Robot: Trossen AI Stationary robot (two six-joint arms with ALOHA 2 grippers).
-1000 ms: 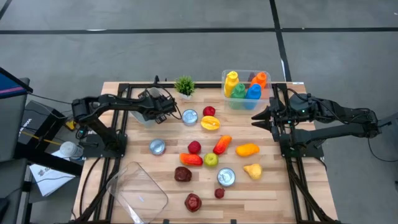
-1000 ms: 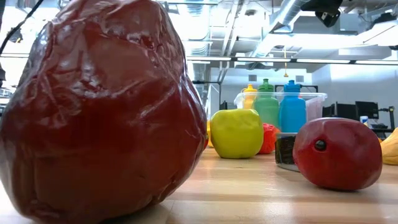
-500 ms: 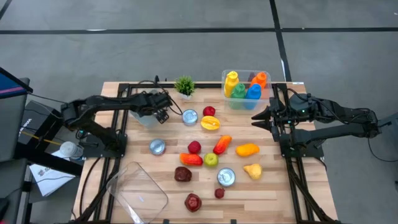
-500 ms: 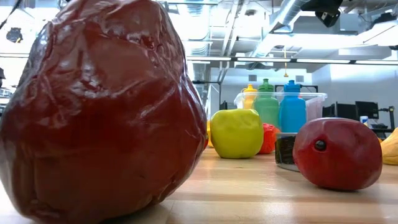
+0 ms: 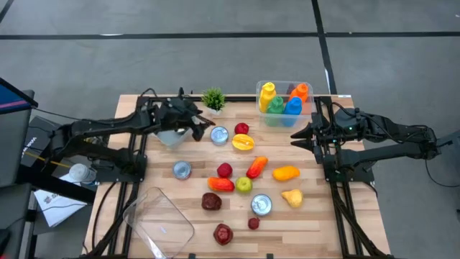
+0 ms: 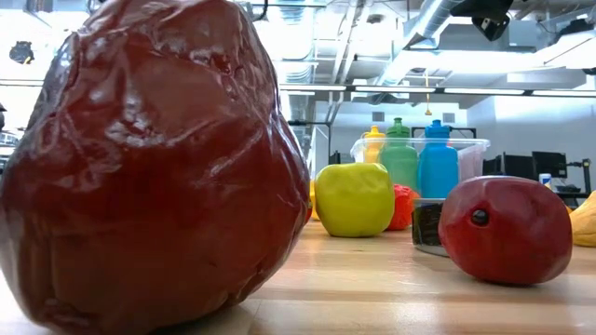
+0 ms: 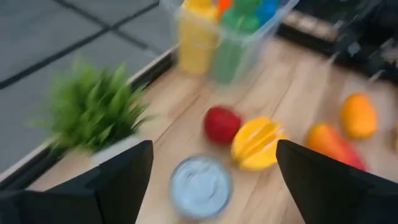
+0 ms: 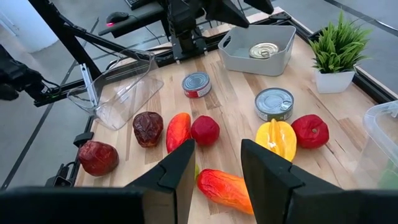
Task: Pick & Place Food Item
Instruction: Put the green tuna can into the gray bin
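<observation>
left wrist view blurred; dark red fruit (image 6: 149, 167) blocking low view

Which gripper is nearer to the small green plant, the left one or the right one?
Left. The left gripper hovers just beside the green plant, over the table's back left part. The right gripper waits far across, past the bottle bin.

We find no legible text, label, brand, number or sign anywhere, the red wrapper on the small silver tin can (image 8: 197, 84) at the table's nine o'clock side too small for us to read
</observation>
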